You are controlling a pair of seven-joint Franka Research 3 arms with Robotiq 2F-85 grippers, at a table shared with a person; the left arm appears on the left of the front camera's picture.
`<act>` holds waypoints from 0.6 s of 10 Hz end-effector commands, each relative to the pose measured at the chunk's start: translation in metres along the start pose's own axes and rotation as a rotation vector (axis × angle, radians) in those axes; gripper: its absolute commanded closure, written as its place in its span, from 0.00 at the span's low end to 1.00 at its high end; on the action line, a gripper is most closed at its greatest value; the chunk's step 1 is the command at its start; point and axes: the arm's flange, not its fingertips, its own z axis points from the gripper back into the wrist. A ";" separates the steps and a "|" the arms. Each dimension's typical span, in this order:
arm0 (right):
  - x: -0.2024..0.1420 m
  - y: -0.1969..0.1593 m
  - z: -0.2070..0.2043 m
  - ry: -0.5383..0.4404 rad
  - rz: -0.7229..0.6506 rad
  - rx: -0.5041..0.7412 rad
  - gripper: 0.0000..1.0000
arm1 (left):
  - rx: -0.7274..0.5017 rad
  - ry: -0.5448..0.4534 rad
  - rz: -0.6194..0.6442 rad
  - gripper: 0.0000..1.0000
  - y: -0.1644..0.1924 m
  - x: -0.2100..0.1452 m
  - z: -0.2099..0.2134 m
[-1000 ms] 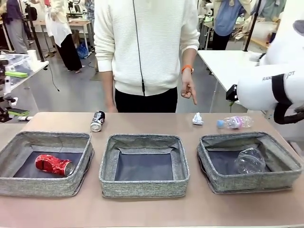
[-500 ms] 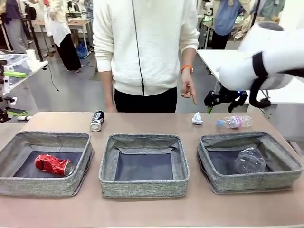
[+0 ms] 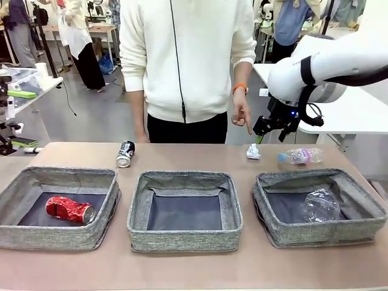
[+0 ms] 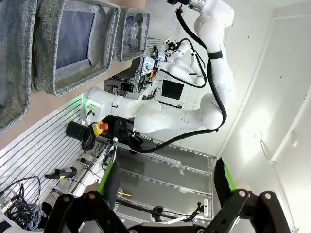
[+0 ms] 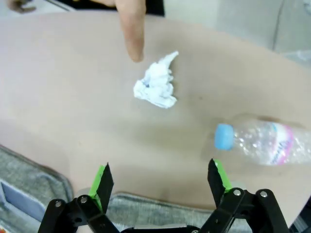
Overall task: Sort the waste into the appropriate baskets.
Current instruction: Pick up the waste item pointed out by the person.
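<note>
Both apart, empty: my L fingers [image 4: 111, 177] & R fingers [image 3: 262, 134]. R hangs over tabletop's [image 3: 182, 154] far edge, above paper wad [image 5: 156, 87] & bottle [image 5: 260, 143]; person's hand [image 3: 241, 115] points at wad.

A tan table [image 3: 182, 154] carries three grey fabric baskets [image 3: 185, 239] in a row, one rim just below the right gripper [image 5: 159, 178]. Beyond its fingers [image 5: 103, 182], between them, lies a crumpled white paper wad [image 5: 156, 86]. A clear bottle with pink label [image 5: 260, 142] lies past the right finger, and a black-and-silver can [image 3: 125, 154] well off left.
</note>
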 end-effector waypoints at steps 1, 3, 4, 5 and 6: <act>0.011 -0.016 -0.015 -0.020 0.037 0.095 0.00 | -0.017 0.001 0.006 0.00 -0.004 -0.002 0.000; 0.017 -0.025 -0.043 -0.053 0.048 0.166 0.00 | -0.017 0.001 0.006 0.00 -0.004 -0.002 0.000; 0.022 -0.030 -0.059 -0.079 0.043 0.172 0.00 | -0.017 0.001 0.006 0.00 -0.004 -0.002 0.000; 0.025 -0.036 -0.075 -0.165 0.045 0.186 0.00 | -0.017 0.001 0.006 0.00 -0.004 -0.002 0.000; 0.027 -0.040 -0.083 -0.216 0.036 0.206 0.00 | -0.017 0.001 0.006 0.00 -0.004 -0.002 0.000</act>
